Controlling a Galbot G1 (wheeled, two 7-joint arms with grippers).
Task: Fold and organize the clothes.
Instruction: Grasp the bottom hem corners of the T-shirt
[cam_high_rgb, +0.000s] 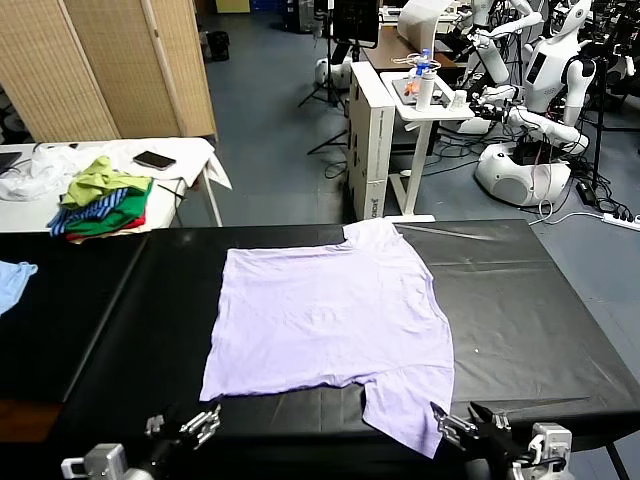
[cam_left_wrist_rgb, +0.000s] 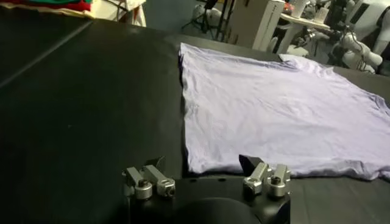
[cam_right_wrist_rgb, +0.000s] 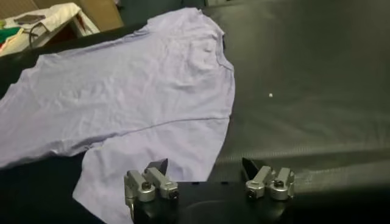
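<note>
On the black tabletop (cam_high_rgb: 520, 300) the pale lavender T-shirt (cam_high_rgb: 330, 310) lies spread flat, plain face up, 1 sleeve reaching toward the far edge and the other draped near the front edge; low at the front edge sit both grippers, neither touching the cloth; the left gripper (cam_high_rgb: 185, 428) hovers just off the shirt's near left corner, jaws spread and empty; the right gripper (cam_high_rgb: 470, 425) sits just beside the near sleeve, jaws likewise spread with nothing between them; beyond the tabletop, on a white side table (cam_high_rgb: 190, 150), rests a pile of green, striped and red garments (cam_high_rgb: 102, 198); a light blue garment (cam_high_rgb: 12, 280) lies at the far left.
</note>
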